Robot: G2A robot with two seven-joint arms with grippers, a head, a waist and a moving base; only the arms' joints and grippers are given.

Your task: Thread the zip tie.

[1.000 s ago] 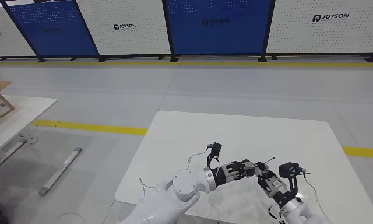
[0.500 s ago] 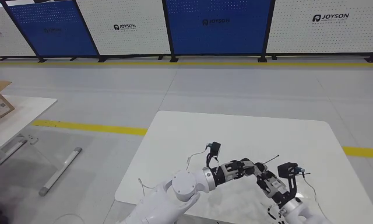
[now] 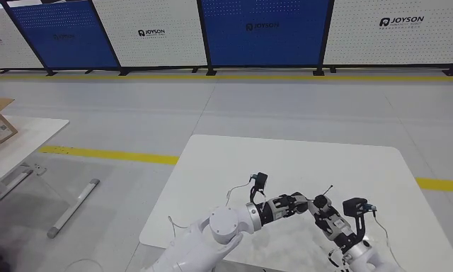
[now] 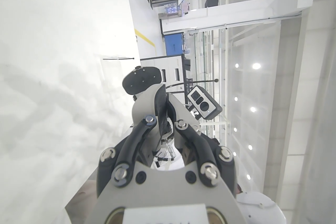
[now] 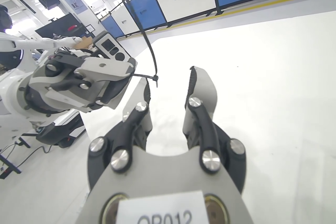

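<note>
There are two black zip ties (image 5: pixel 155 77), two grippers and one white table (image 5: pixel 262 72). The left gripper (image 5: pixel 131 74) is pinched on one tie close beside its head, holding it above the table, and the second tie's long tail curves up and away. The right gripper (image 5: pixel 170 80) hangs just beside it, fingers spread apart and gripping nothing. I can't quite tell whether that tail passes through the first tie's head. Blue and white panels (image 3: pixel 265 24) stand behind.

Station log. I record the left gripper (image 4: pixel 164 107) and right gripper (image 5: pixel 170 78) as alike: pale grey fingers, black ribbed pads, black linkage bars, silver screw heads, and a grey base plate with a white printed label. The left arm (image 3: pixel 228 226) has a glossy white shell with black segments near the wrist. Its wrist camera (image 5: pixel 111 47) is grey with dark lenses.
</note>
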